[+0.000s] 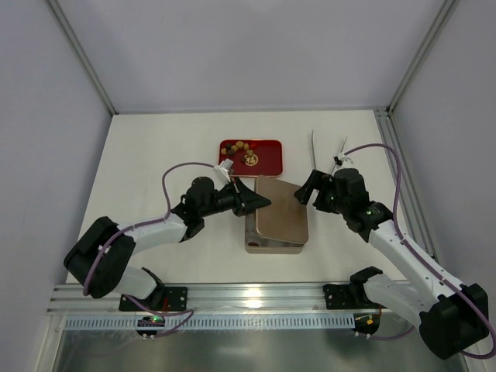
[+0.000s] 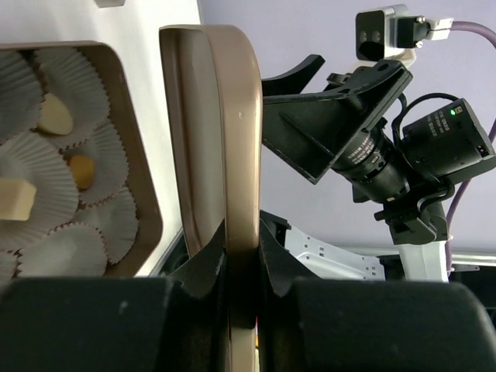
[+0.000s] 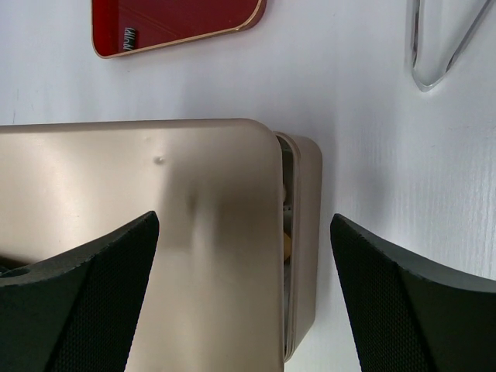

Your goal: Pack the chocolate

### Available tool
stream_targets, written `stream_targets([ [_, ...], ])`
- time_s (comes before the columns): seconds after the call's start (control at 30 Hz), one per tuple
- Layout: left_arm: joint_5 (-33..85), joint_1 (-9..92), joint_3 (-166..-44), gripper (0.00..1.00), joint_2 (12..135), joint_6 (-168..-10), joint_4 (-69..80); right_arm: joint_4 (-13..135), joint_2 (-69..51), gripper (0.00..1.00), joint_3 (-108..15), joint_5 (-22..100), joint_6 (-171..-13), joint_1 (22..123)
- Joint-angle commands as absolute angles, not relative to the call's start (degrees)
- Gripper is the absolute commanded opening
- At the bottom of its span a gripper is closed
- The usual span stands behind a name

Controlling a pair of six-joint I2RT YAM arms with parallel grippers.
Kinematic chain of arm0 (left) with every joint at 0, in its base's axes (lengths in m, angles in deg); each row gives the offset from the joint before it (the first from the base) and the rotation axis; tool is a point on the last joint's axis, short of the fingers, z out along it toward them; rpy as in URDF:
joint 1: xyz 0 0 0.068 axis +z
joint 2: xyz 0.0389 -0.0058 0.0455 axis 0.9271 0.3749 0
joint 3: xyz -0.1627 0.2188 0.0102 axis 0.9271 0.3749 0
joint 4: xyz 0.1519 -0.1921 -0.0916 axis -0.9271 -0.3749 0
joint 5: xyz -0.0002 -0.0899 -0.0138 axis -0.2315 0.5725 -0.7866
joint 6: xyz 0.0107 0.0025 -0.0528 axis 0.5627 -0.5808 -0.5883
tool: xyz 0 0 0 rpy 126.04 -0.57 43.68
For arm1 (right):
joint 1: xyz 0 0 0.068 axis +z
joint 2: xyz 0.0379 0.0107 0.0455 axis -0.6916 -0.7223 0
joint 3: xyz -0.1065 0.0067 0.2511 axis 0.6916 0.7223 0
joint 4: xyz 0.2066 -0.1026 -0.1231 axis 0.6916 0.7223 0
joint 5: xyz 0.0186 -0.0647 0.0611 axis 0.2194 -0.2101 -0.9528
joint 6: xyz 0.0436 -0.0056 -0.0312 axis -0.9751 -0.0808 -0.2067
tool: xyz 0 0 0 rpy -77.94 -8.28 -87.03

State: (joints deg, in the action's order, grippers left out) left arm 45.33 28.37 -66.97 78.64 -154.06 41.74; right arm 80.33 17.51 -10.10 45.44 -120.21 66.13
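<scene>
Left jaws tight on gold lid [image 2: 236,139] over tin [image 3: 306,232], red tray [image 1: 270,161] beyond

My overhead camera sits above and behind the arm bases [image 1: 167,298], looking down on the whole white table [image 1: 155,155] from far off. The left wrist view sits tight behind the left gripper [image 2: 242,256], sighting along the edge of the gold rectangular metal lid [image 2: 232,116] toward the right arm [image 2: 418,155]. The right wrist view looks down closely on that lid, sharing the glossy red rectangular tray [image 3: 178,19] with the overhead.
</scene>
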Motion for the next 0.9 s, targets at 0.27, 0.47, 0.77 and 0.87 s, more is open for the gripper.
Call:
stream_targets([
  [0.27, 48.5, 30.5, -63.7, 0.0, 80.0, -156.0, 50.4, 75.9, 17.8, 0.91, -8.2, 45.7, -121.1, 66.1],
  [0.47, 49.9, 31.9, -62.9, 0.0, 80.7, -156.0, 51.6, 74.8, 17.3, 0.91, -7.4, 45.4, -121.2, 66.1],
  [0.77, 51.4, 32.7, -61.9, 0.0, 84.2, -156.2, 53.6, 73.9, 17.2, 0.9, -6.5, 45.1, -121.4, 66.2],
  [0.87, 51.7, 33.2, -61.4, 0.0, 84.8, -156.3, 54.1, 73.4, 17.1, 0.9, -6.0, 45.0, -121.4, 66.2],
])
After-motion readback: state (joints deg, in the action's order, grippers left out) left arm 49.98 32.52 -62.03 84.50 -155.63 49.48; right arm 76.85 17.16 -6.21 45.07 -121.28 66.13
